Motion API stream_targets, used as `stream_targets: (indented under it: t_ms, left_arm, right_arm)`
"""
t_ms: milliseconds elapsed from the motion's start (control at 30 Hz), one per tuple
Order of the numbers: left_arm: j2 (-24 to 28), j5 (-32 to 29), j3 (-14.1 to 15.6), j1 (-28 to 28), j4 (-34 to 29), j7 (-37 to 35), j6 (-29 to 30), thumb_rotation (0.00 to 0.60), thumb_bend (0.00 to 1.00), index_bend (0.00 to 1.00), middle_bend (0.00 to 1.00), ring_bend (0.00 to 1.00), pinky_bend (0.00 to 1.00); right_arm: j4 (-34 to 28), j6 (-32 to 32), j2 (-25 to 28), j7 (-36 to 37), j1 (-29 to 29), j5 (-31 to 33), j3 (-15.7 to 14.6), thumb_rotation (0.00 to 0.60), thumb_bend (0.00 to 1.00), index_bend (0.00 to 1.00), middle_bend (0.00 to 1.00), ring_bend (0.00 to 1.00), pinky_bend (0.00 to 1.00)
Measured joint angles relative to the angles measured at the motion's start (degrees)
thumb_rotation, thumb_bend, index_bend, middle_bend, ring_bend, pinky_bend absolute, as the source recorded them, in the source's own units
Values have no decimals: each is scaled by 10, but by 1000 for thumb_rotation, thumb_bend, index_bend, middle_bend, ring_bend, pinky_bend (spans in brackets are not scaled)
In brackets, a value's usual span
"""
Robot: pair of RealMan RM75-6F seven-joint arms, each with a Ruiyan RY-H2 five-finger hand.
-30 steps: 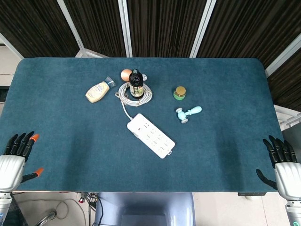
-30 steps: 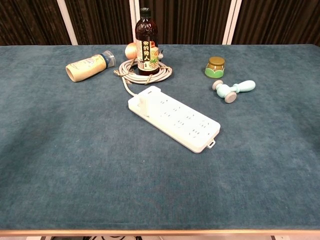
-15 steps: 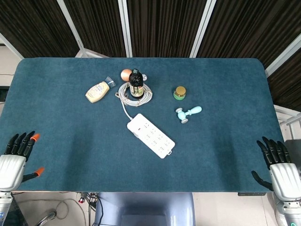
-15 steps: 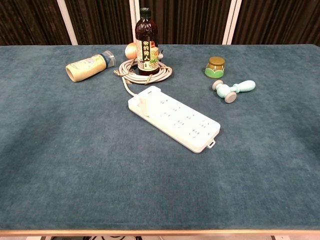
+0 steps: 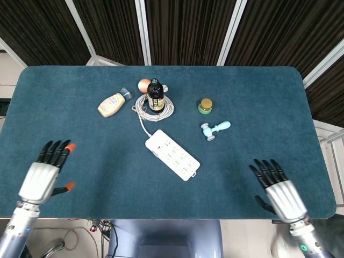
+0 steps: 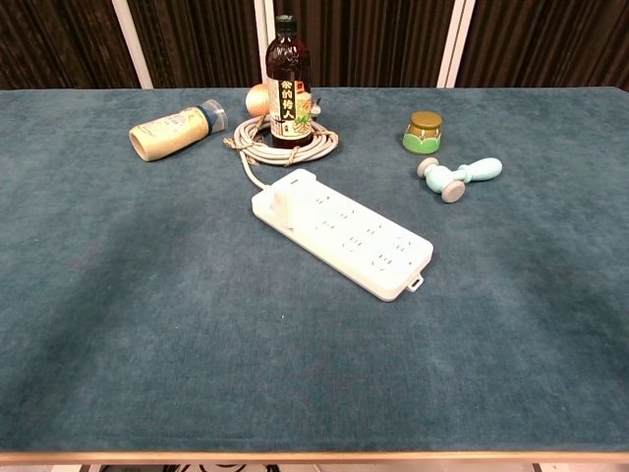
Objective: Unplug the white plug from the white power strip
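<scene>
The white power strip lies at an angle near the middle of the blue table. A white plug sits in its far left end. The strip's white cord is coiled behind it. My left hand hovers over the near left of the table, fingers spread, holding nothing. My right hand hovers over the near right, fingers also apart and empty. Both hands are well away from the strip, and neither shows in the chest view.
A dark bottle stands inside the cord coil, with an orange ball behind it. A cream squeeze bottle lies at the left. A small gold-lidded jar and a light blue roller sit at the right.
Both hands have moved inward from the table's near corners, the left rightward and forward, the right leftward. The strip, plug and other objects have not moved.
</scene>
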Motion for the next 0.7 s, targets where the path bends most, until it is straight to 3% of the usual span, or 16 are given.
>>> stream_targets:
  t_ms: [300, 700]
  left_arm:
    - [-49, -84, -56, -96, -68, 117, -109, 600, 36, 44, 15, 0, 0]
    - [-158, -232, -111, -219, -48, 252, -191, 600, 36, 52, 20, 0, 0]
  right_arm:
    - [-32, -118, -74, -111, 50, 7, 0, 600, 614, 0, 0, 0, 0]
    - [-24, -219, -192, -199, 108, 93, 32, 600, 725, 0, 0, 0, 0]
